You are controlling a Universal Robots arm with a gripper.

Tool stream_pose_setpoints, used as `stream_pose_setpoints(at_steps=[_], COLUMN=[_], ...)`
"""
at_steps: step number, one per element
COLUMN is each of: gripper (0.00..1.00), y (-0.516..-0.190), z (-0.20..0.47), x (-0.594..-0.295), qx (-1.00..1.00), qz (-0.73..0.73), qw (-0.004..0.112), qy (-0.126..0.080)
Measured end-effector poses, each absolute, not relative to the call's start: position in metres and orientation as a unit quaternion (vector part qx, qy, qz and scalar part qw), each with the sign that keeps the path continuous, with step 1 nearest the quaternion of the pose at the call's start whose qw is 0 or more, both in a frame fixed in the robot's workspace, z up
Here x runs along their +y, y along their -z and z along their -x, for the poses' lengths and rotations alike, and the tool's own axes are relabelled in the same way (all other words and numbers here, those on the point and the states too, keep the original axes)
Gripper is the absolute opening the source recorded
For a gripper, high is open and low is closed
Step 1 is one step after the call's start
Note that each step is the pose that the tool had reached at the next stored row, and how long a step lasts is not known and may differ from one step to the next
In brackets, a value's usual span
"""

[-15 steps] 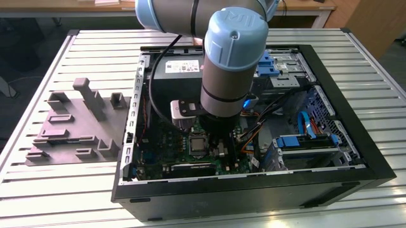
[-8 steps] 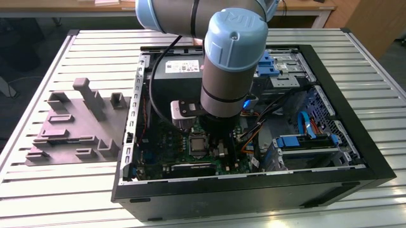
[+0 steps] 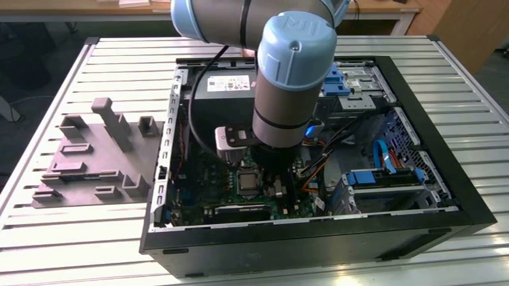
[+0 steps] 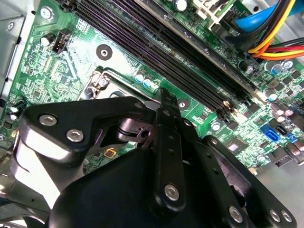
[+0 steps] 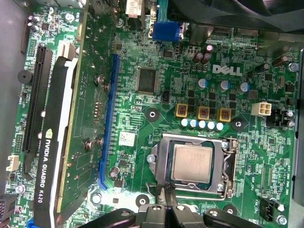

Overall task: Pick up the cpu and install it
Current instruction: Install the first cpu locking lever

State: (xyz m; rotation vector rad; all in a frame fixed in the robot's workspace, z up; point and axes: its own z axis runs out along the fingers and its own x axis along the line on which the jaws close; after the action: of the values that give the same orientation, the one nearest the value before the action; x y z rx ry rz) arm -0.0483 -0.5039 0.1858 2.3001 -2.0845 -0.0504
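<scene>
Fingertips (image 5: 166, 197) of the gripper (image 5: 167, 202) sit pressed together with nothing between them, in the first wrist view, hovering just off the edge of the socket bracket (image 5: 228, 164). Landmark for everything: that metal-framed bracket on the green motherboard (image 5: 156, 99). Cpu (image 5: 191, 162), pale silver-grey square, lies flat inside the bracket, framed on all sides, apart from the fingertips. Beyond the bracket on the side away from the gripper: a row of pale blue capacitors (image 5: 202, 124), then three yellow-topped square parts (image 5: 203, 113). Further off on the board, a blue expansion slot (image 5: 108, 118) with a graphics card (image 5: 54, 142) standing in it. In the second wrist view the black gripper body (image 4: 142, 190) blocks most of the bracket; one slim dark finger (image 4: 166, 109) points toward a corner of the bracket (image 4: 102, 78), and long black memory slots (image 4: 166, 42) run past on the far side, with a bundle of orange, yellow and red wires (image 4: 280, 42) beyond them. Exterior view, working across from its left: grey moulded tray (image 3: 95, 158) with upright blocks on the slatted table (image 3: 80, 238), well away from the bracket and outside the case; then the open black computer case (image 3: 318, 238); the arm (image 3: 290, 77) reaches straight down into it over the motherboard, the socket bracket (image 3: 248, 179) just at its foot; dark power supply box (image 3: 223, 95) beyond the bracket; blue-trimmed drive bays (image 3: 382, 179) toward the exterior view's right.
</scene>
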Motion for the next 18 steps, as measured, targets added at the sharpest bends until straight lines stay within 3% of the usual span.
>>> stream_pose_setpoints(at_steps=[18], gripper=[0.11], y=[-0.195], z=[0.048], x=[-0.504], qx=[-0.671], qz=[-0.741], qw=[0.017], qy=[0.017])
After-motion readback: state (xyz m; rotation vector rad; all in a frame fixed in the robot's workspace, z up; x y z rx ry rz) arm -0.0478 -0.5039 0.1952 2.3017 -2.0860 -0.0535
